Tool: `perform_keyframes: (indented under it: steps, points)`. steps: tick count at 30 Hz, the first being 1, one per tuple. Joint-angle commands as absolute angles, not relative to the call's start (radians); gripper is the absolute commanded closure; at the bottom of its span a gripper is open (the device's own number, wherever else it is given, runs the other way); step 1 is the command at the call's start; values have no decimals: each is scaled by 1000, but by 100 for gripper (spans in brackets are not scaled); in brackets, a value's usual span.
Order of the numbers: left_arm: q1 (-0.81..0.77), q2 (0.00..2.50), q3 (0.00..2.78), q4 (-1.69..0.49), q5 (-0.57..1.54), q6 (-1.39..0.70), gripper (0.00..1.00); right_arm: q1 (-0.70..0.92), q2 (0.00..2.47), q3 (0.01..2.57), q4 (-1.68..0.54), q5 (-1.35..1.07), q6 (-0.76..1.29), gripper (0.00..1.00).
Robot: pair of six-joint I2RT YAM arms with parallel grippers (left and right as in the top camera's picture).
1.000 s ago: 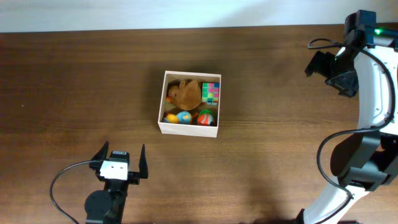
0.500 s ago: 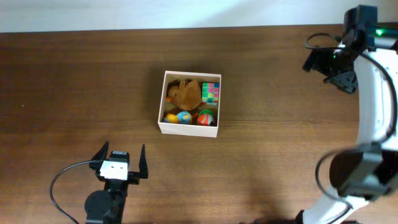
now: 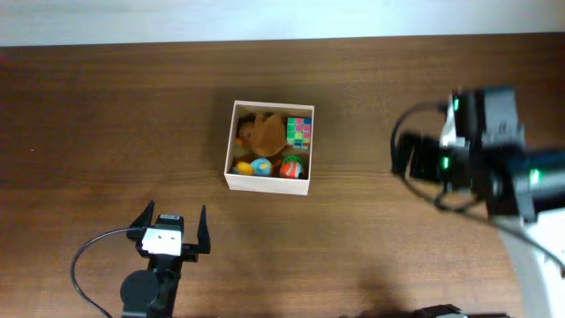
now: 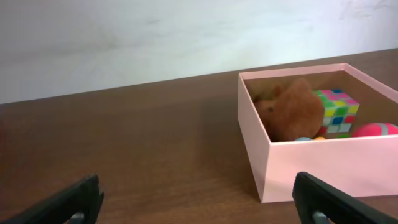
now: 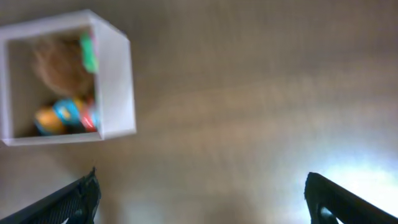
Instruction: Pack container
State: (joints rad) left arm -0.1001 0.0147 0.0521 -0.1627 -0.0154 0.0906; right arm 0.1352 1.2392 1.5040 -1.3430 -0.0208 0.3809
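- The left fingers point(image 3: 173, 216) are spread wide and hold nothing; they are held well above the bench point(image 3: 106, 124).
- The right fingers point(image 3: 406, 157) are spread wide and empty, held above the bench.
- The container point(image 3: 267, 184) stands upright on the bench, ahead of the left fingers and offset toward their right-hand finger, well apart from both tips.
- From the right fingers, the container lies ahead and beyond their left-hand finger, also well apart.
- Inside the container: a brown plush toy point(image 3: 264, 132), with a multicoloured cube point(image 3: 301, 131) just beside it.
- A blue-and-yellow ball point(image 3: 261, 165) and a red-and-green ball point(image 3: 291, 166) lie along the wall nearest the left fingers.
- The right wrist view is blurred; the shapes it shows in the container are probably these same toys.
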Motion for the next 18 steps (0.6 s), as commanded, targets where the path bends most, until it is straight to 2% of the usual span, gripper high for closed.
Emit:
perform_keyframes:
  steps: [1, 4, 7, 15, 18]
  points:
    - [-95, 5, 44, -157, -15, 110, 1, 144, 1087, 1343, -1336, -49, 374, 1]
    - [-95, 5, 44, -157, -15, 110, 1, 137, 974, 1251, -1312, -37, 374, 1]
    - [-95, 5, 44, -157, -15, 110, 1, 108, 857, 1167, -1195, -23, 335, 1]
    - [-95, 5, 44, -157, -15, 110, 1, 83, 564, 815, -600, -46, -98, 2]
    - [-95, 5, 44, -157, -15, 110, 1, 83, 461, 662, -463, -46, -199, 1]
